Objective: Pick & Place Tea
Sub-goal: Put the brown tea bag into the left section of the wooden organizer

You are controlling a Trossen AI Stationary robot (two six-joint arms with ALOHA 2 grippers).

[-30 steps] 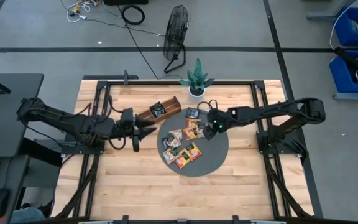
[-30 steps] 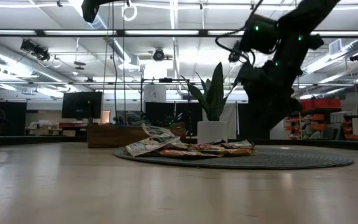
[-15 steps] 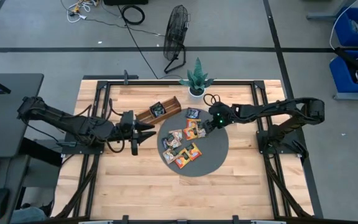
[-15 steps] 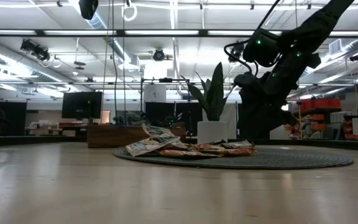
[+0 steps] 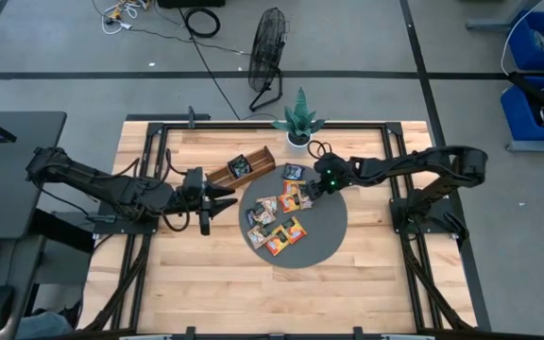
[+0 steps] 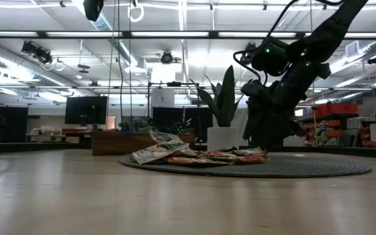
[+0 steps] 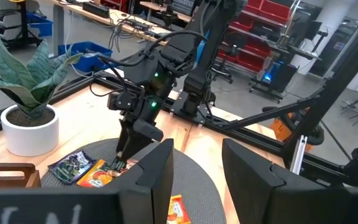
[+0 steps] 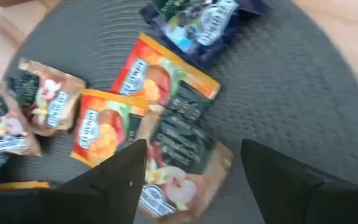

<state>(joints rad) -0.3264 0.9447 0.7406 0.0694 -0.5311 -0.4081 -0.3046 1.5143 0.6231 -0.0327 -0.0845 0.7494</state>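
Observation:
Several small square tea sachets lie flat on a round grey mat [image 5: 327, 234]: orange ones [image 8: 166, 74], a dark blue one [image 8: 205, 23], and pale ones [image 8: 48, 99]. My right gripper [image 8: 191, 186] is open. It slants down just above the sachets on the mat's far part [image 5: 296, 196], with a dark-and-pale sachet [image 8: 182, 146] below the gap between its fingers. It touches nothing. My left gripper [image 7: 197, 180] waits open and level to the mat's left [image 5: 227, 200], with nothing between its fingers.
A long brown wooden divided tray [image 5: 253, 159] lies slanted behind the mat's left side, with a dark sachet [image 5: 241, 166] in one compartment. A potted plant [image 5: 298, 121] stands at the far edge. Bare wood lies toward the near edge.
My right gripper has come down toward the sachets on the far part of the mat and tipped less steeply downward, staying open. The sachets have not moved.

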